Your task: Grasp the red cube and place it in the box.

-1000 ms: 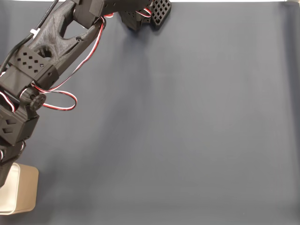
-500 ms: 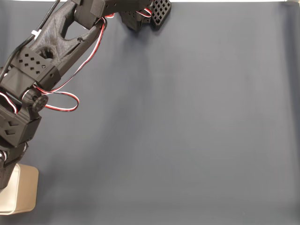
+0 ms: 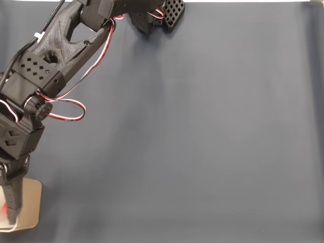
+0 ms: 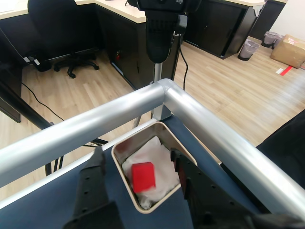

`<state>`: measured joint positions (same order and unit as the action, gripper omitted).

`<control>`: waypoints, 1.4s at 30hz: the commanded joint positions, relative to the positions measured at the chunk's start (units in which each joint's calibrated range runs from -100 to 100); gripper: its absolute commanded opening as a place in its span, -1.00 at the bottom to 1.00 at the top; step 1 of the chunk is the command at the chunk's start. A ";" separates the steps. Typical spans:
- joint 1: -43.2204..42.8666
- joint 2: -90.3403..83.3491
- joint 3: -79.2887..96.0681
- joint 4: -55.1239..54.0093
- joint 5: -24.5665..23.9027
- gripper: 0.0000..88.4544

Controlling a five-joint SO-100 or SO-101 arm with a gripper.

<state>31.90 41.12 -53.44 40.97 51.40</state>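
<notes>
In the wrist view the red cube (image 4: 144,176) lies inside the beige box (image 4: 125,177), on its white lining. My gripper (image 4: 137,155) hangs open over the box, one black finger on each side, neither touching the cube. In the fixed view the box (image 3: 31,205) sits at the bottom left corner of the dark mat. The gripper (image 3: 7,202) reaches down over the box's left part, and a sliver of the red cube (image 3: 4,208) shows beside a black finger (image 3: 12,198).
The black arm (image 3: 45,66) with red and white wires runs along the left edge up to its base (image 3: 169,12) at the top. A silver rail (image 4: 200,121) borders the table corner just beyond the box. The dark blue mat (image 3: 202,142) stretches to the right.
The gripper has opened over the box: a black finger now spreads across its inside, and red of the cube shows beside it. The arm has barely shifted.
</notes>
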 commanded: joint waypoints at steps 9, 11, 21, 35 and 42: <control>-1.00 -3.69 -1.58 -2.12 -0.10 -0.08; -1.08 -3.60 -1.58 -2.20 -0.10 -0.07; -1.22 -3.25 -1.58 -2.45 -0.59 -0.06; -1.08 -2.91 -1.58 -3.18 -0.88 -0.06; -1.08 -2.82 -1.67 -3.76 -1.12 -0.25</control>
<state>31.53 41.12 -53.44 38.35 50.82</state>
